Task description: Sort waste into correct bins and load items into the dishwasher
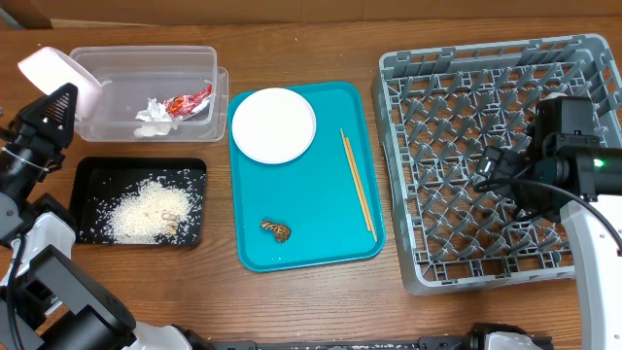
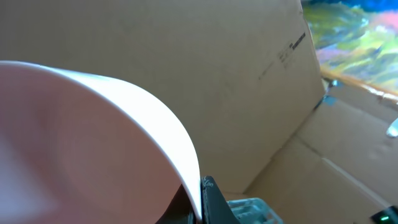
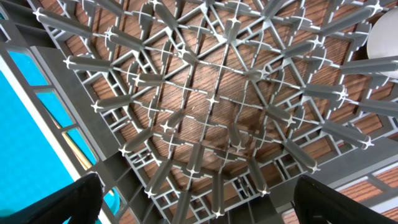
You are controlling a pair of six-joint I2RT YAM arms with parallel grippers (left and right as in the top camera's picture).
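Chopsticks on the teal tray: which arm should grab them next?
Probably right: the right claw hangs open and empty over the rack, on the side of the tray where the chopsticks lie. The left claw is shut on a pink dish, far across.

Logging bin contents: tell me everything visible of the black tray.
The black tray is a shallow rectangle with rounded corners, plastic by its look, lying flat on the wooden table. It sits on the near side of the clear tub and left of the teal tray, apart from both. A heap of white rice fills its middle, loose grains scattered around. Nothing else touches it.
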